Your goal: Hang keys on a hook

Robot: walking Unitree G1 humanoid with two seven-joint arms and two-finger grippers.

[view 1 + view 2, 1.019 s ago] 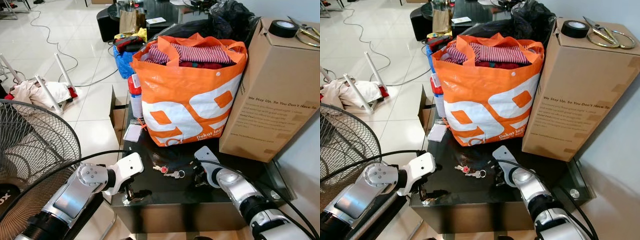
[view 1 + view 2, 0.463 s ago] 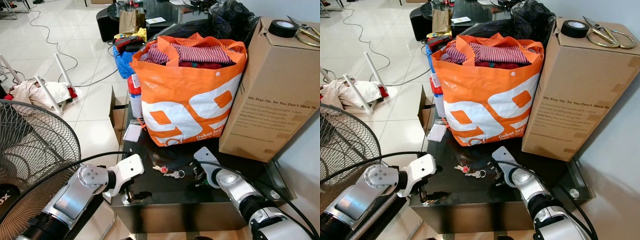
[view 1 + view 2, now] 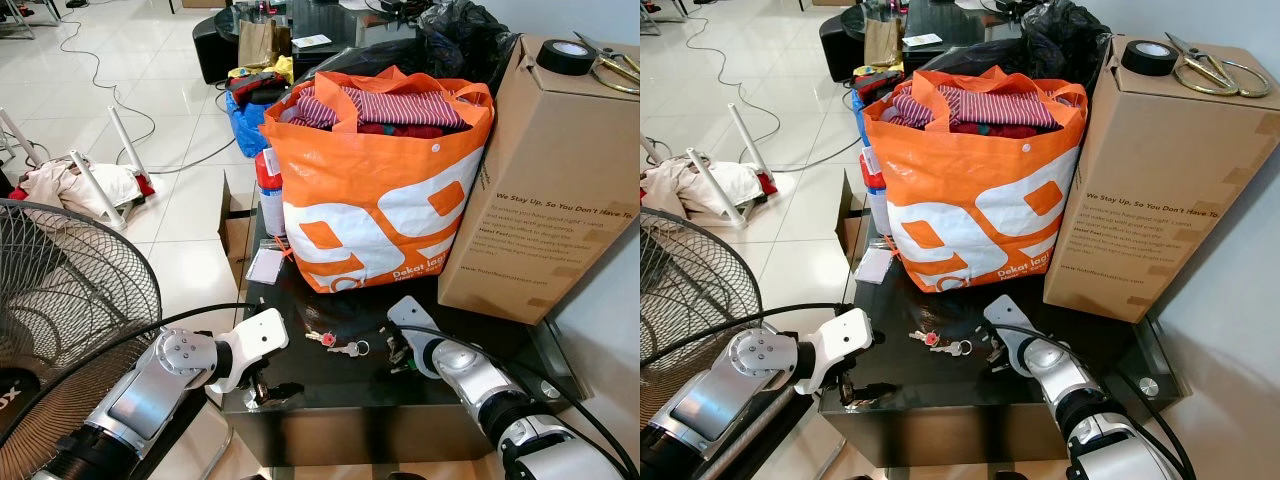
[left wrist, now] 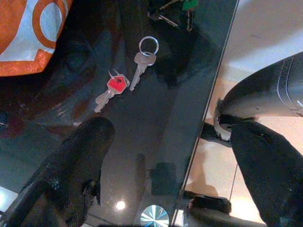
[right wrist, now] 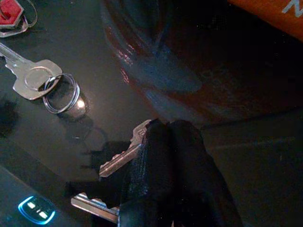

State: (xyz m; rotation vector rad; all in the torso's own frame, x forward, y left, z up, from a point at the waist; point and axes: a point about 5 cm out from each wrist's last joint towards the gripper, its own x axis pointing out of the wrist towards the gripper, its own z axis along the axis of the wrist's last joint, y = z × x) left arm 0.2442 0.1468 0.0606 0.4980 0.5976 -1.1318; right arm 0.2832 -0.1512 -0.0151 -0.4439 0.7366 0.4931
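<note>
table (image 3: 330,385): we face a low black glass top, crowded at the back and bare toward its front edge.
box (image 3: 550,170): a tall cardboard carton at our right, with a tape roll (image 3: 562,56) and scissors (image 3: 610,60) on its lid.
bag (image 3: 375,190): an orange shopping bag stuffed with striped cloth, just behind the keys.
fan (image 3: 60,300): a wire-guarded floor fan at our left, beside the left arm.
left gripper (image 4: 180,165): our fingers stand wide apart at the table's front left edge, one over the glass, the other past the rim; nothing is between them.
right gripper (image 5: 165,156): held above the glass just right of the loose keys; our fingers are pressed together on a key bunch (image 5: 118,161), whose blades stick out beneath them.
keys (image 3: 338,343): a red-capped key and a silver key on a ring lie flat on the glass, between our two grippers.
hook: we cannot find one in any view, so the hanging place is not yet known.
doing it well: we judge the grasp is made and the bunch is off the glass; we should confirm a firm pinch before carrying it on, since flat metal slips.
view gaps: the right wrist view reveals the pinched bunch, which the head views partly hide behind the wrist; the left wrist view separates the red cap (image 4: 117,84) from the ringed key (image 4: 142,64).
</note>
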